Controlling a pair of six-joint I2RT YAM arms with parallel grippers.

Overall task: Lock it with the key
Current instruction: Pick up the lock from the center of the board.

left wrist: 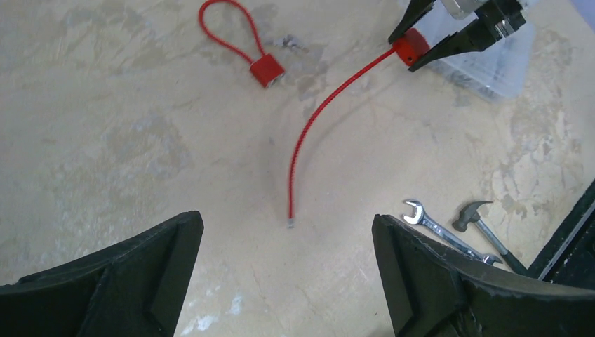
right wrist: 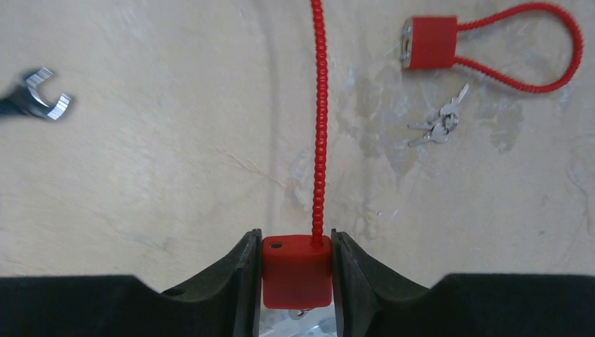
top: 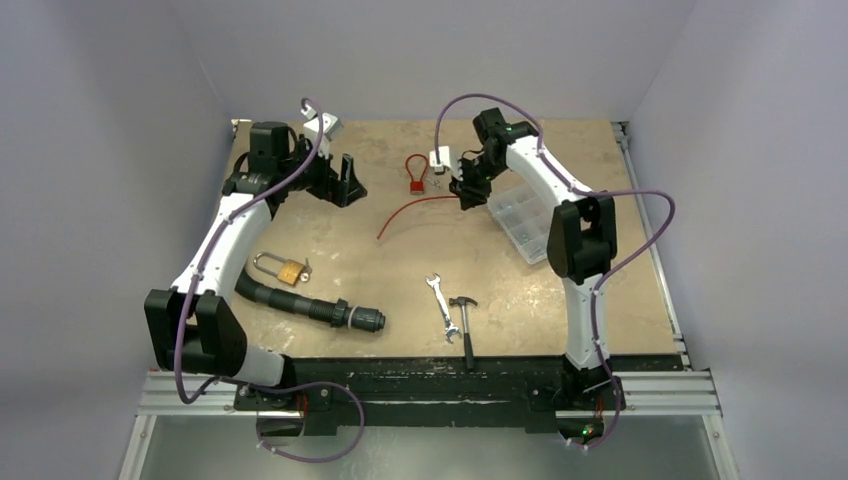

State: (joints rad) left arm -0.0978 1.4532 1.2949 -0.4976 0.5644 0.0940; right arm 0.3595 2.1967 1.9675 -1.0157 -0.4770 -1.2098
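Right end effector [right wrist: 295, 246], at the bottom centre of its wrist view, is clamped on the red lock body [right wrist: 297, 284], whose loose cable [right wrist: 320, 126] runs straight up the frame. Keys [right wrist: 438, 125] lie on the counter [right wrist: 154, 175] at upper right, just below a second, looped lock [right wrist: 429, 42]. Left end effector [left wrist: 286, 225] hovers with its jaws wide apart, holding nothing.

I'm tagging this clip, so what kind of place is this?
Likely a robot test bench: a wooden table boxed in by plain walls, with a hammer, wrench and red cable lock.
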